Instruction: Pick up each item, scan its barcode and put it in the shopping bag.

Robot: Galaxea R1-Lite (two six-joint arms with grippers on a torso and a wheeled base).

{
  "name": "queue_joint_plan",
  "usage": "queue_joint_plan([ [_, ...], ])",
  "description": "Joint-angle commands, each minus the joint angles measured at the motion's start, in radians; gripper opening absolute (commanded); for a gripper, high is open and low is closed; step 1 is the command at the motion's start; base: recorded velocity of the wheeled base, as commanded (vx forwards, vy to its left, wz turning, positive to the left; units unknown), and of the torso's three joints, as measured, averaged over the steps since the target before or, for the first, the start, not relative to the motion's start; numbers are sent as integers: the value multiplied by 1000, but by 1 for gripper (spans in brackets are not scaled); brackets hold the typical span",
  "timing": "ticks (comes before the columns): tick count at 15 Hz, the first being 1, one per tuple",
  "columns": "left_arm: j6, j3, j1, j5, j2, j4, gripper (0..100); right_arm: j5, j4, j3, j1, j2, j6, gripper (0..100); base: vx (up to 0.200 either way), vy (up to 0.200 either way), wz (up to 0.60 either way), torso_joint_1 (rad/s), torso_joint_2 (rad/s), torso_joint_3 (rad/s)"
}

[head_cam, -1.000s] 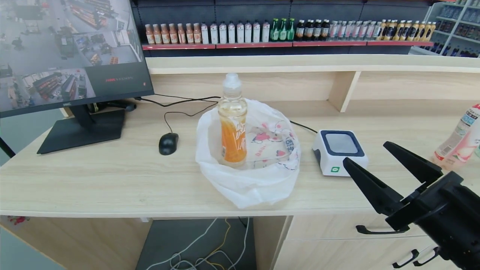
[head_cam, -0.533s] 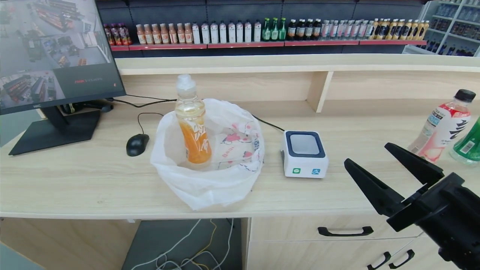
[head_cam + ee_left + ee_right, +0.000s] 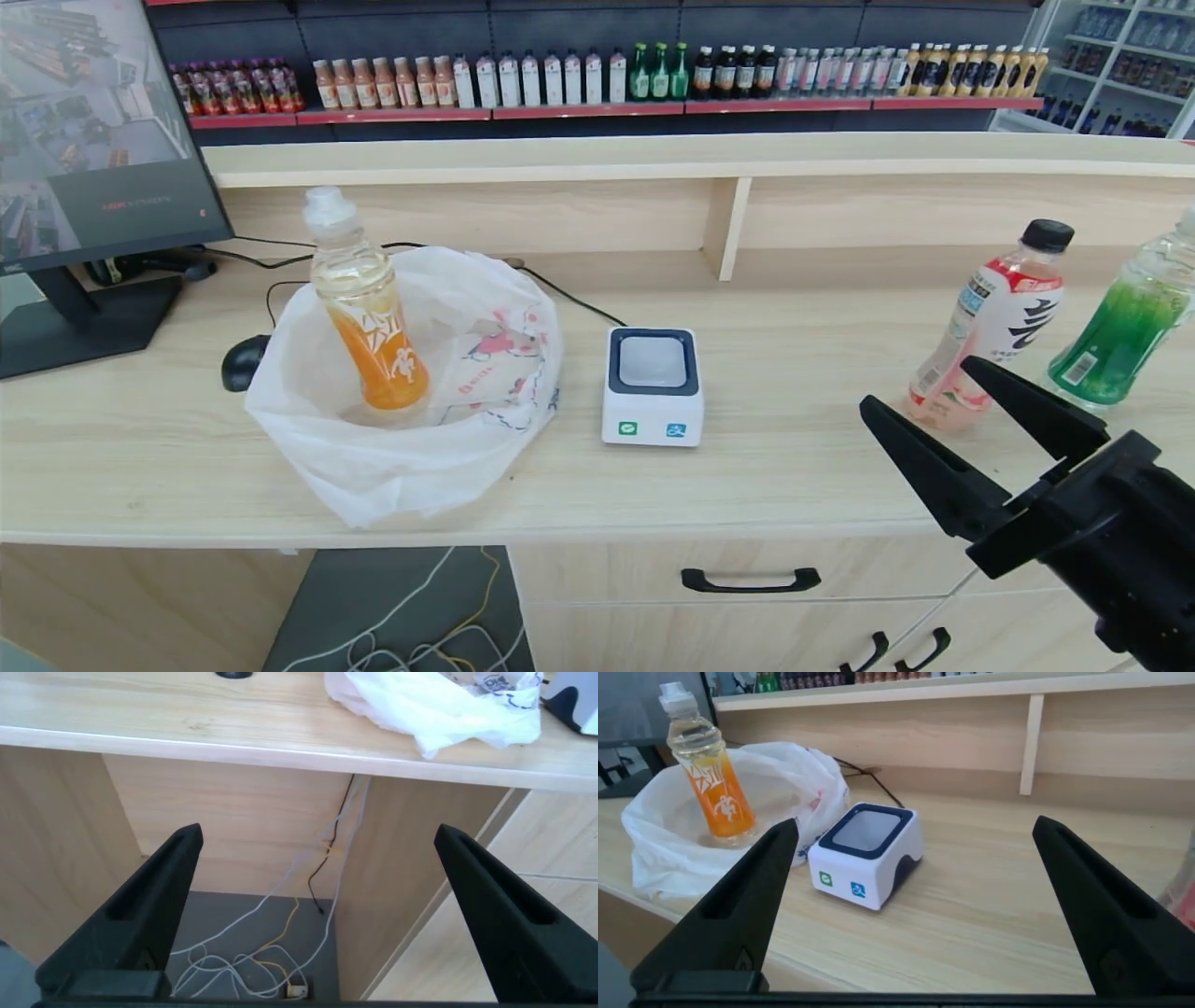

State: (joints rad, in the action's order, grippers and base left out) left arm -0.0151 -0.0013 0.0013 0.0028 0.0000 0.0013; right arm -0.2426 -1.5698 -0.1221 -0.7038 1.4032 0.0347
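Bottle [image 3: 364, 308] in bag [image 3: 411, 471], left of scanner [image 3: 653, 385]

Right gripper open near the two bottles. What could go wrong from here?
The pink bottle and green bottle stand close together; the right gripper grabbing one may knock the other over.
The orange bottle stands upright in the loose shopping bag; adding another item could topple it.

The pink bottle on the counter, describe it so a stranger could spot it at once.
On the wooden counter, look right of the white scanner box to two standing bottles. The pink bottle is the one nearer the scanner; unlike the green bottle beside it, it has a black cap.
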Motion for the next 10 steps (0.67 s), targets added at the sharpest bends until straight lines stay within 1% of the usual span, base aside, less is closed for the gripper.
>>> queue_joint_plan([
  [1,0,0,0,0,0,0,100,0,-1,-1,0,0,1,100,0,-200,0,2,2,7],
  [8,0,0,0,0,0,0,100,0,-1,9,0,-1,-1,100,0,-200,0,1,5,4],
  [10,0,1,0,0,0,0,100,0,-1,18,0,-3,-1,100,0,0,0,0,0,0],
])
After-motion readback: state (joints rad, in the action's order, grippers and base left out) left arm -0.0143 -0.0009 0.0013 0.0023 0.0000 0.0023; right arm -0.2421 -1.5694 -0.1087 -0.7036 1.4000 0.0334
